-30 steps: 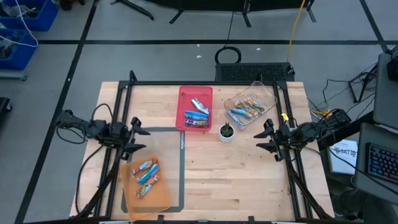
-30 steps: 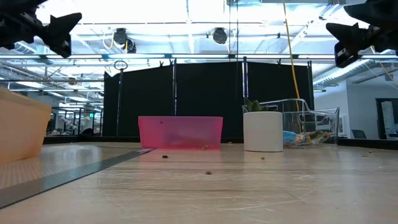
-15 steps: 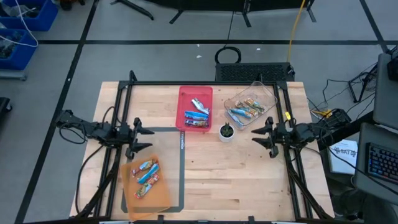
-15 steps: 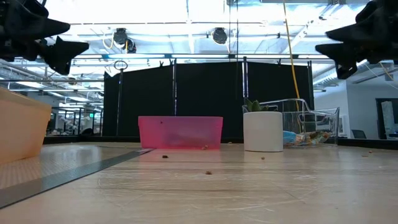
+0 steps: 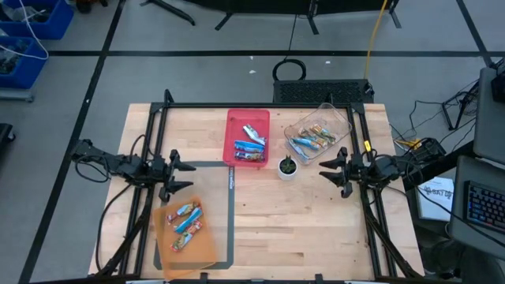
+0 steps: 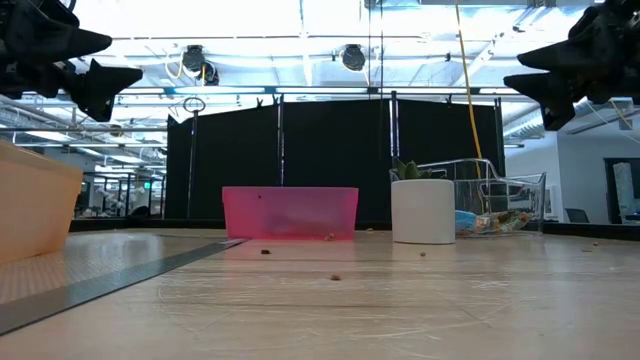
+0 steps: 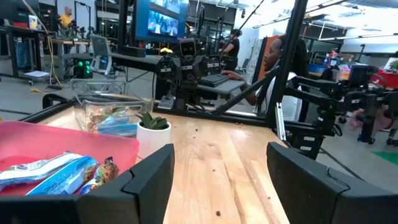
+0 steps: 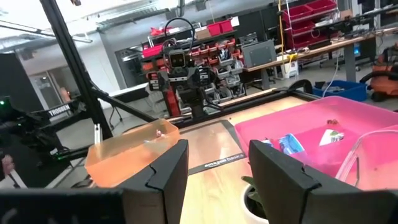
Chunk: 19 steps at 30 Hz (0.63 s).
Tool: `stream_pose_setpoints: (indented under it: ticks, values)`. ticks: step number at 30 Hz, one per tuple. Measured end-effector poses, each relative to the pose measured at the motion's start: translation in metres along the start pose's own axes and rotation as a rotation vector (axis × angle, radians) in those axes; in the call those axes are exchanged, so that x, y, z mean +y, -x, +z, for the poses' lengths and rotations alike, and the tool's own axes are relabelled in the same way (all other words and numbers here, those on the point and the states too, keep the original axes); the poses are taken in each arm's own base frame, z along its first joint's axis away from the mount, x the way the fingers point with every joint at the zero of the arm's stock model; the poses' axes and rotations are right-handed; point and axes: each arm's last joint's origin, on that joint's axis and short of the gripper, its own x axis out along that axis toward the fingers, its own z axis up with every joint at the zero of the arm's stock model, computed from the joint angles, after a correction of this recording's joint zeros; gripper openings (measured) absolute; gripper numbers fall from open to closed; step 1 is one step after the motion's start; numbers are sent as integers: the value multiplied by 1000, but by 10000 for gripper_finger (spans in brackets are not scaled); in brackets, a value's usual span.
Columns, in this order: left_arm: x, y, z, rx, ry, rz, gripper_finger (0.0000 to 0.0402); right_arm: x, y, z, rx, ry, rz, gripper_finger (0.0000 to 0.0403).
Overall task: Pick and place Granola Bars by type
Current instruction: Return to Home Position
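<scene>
Three bins hold the granola bars (image 5: 251,143): three in the red bin (image 5: 233,126), several in the transparent bin (image 5: 341,120) and three in the orange bin (image 5: 207,251). One potted plant (image 5: 287,166) stands between the first two. The left gripper (image 5: 188,177) and right gripper (image 5: 331,175) hang spread and empty. The high view shows the bins' contents. The low view shows both grippers well above the table (image 5: 300,229).

A robotics lab is showing itself: another arm rig (image 8: 185,74) is standing beside racked red bins (image 8: 221,28), and a monitor (image 7: 164,18) is glowing.
</scene>
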Motion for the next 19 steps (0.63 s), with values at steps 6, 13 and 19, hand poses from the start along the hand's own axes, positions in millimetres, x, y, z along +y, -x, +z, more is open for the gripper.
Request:
stream_pose_setpoints:
  ticks: [6, 13, 19]
  values:
    - [0, 0, 0, 0, 0, 0, 255, 0, 0, 2, -14, -6, 5, 160]
    - [0, 0, 0, -1, 1, -1, 255, 0, 0, 2, -15, -7, 6, 160]
    - [0, 0, 0, -2, 1, -1, 255, 0, 0, 2, -15, -7, 6, 160]
